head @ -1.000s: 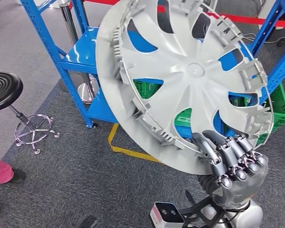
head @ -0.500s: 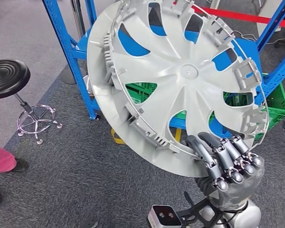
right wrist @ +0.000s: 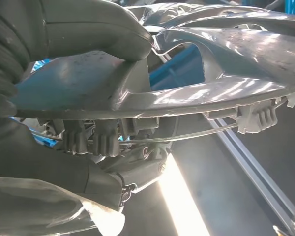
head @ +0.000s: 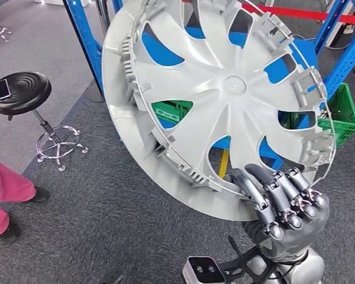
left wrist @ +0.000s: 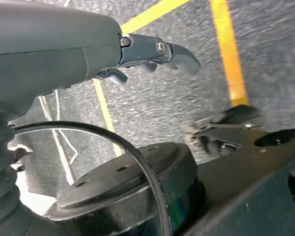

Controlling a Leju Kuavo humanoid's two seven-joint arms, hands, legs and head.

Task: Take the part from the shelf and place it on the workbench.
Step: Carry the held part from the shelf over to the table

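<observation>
- Head view shows the whole floor scene shifted since a second ago: the blue shelf (head: 87, 44) posts and the stool (head: 20, 93) have slid sideways and up in the picture, so the camera and body are turning, not the furniture moving.
- Against that shift, the part (head: 220, 100), a silver wheel cover seen from its ribbed back, sits in almost the same spot before the camera, so it is travelling with the robot.
- Right hand (head: 285, 207) is clamped on the cover's lower rim, fingers curled over the edge; the right wrist view shows the thumb pressed on the other face.
- Left hand (left wrist: 153, 51) hangs over grey carpet with yellow floor tape (left wrist: 227, 49), fingers loosely extended and holding nothing.
- By my judgement the pick is done and the carry under way; no table is in sight, so more turning or walking is probably needed.
- Edges to mind: the cover's upper rim overlaps the shelf uprights in the picture; how far apart they really are I cannot tell.
- A green crate (head: 341, 112) sits under the shelf on the right, and a person's pink-clad leg (head: 8, 192) stands on the left nearer than the stool.
- Open carpet lies between stool and shelf, the freest room for swinging the wide disc.
</observation>
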